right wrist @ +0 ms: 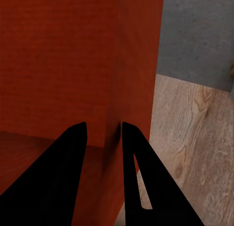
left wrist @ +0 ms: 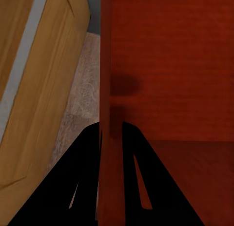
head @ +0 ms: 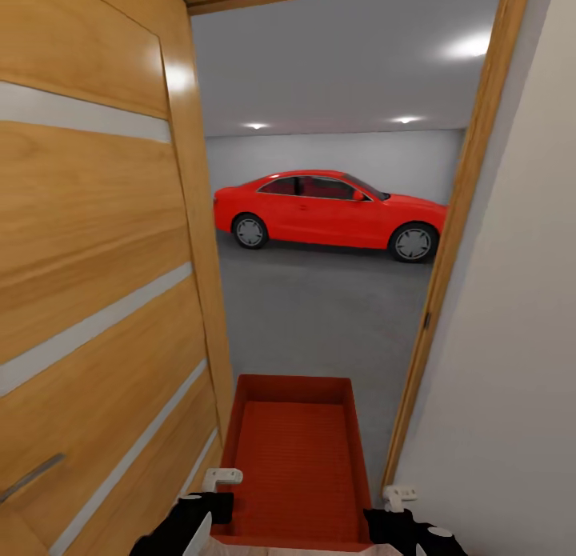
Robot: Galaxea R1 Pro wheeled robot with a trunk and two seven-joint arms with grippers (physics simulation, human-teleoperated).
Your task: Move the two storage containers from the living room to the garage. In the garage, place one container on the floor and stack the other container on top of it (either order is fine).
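Both end effectors, left (left wrist: 111,138) and right (right wrist: 104,133), seem clamped on opposite walls of the red box (head: 296,460) in the doorway beside the wooden door (head: 96,260), facing the red car (head: 328,212).

Black claws (head: 210,500), white brackets (head: 222,478), tapered slotted fingers (right wrist: 139,182)

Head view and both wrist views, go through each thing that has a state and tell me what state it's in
Storage container: empty, carried level at the doorway, gripped by both side walls.
Left gripper: shut on the container's wall.
Right gripper: shut on the opposite wall.
Wood-panelled door: open, swung aside.
Red car: parked on the concrete floor, doors shut.
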